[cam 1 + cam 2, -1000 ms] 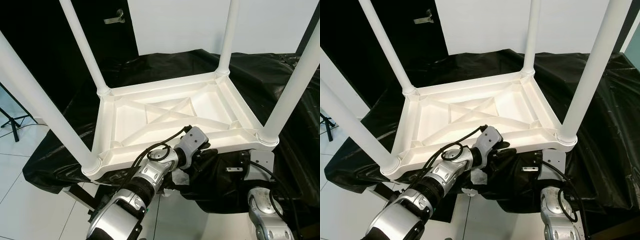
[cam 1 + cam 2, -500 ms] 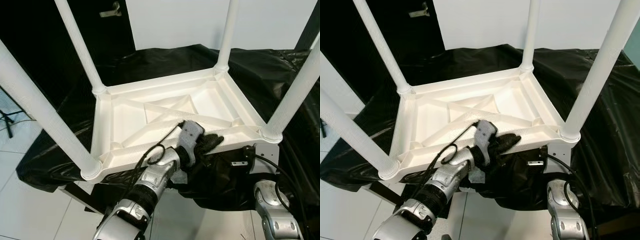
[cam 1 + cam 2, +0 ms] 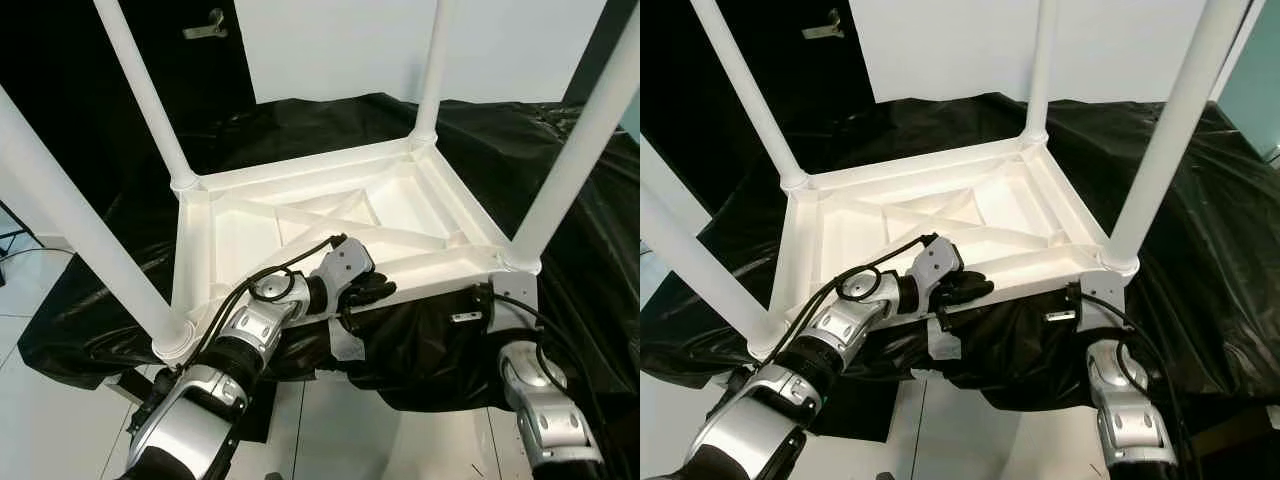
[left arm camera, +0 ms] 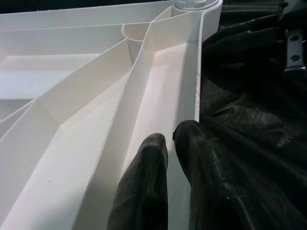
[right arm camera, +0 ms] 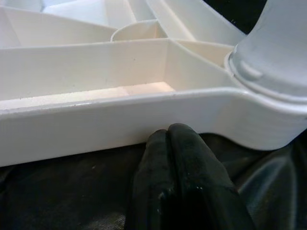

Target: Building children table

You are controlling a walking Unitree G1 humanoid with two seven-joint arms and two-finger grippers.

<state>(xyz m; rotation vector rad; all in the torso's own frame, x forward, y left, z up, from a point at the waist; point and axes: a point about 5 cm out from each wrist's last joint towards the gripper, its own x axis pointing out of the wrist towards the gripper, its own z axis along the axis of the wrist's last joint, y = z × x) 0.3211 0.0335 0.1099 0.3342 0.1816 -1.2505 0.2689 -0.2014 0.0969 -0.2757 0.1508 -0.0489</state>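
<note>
All 4 legs (image 3: 135, 95) on table (image 3: 300, 215), upside down; I've L gripper (image 4: 169, 143) and R gripper (image 5: 169, 136) pinched empty at rim. Flip left.

A black sheet (image 3: 560, 190) drapes the supporting surface, hanging in folds over its near and left edges. Directly on it rests the white children table (image 3: 300, 215), upside down, its four legs pointing up. White floor tiles (image 3: 40, 420) lie below.
</note>
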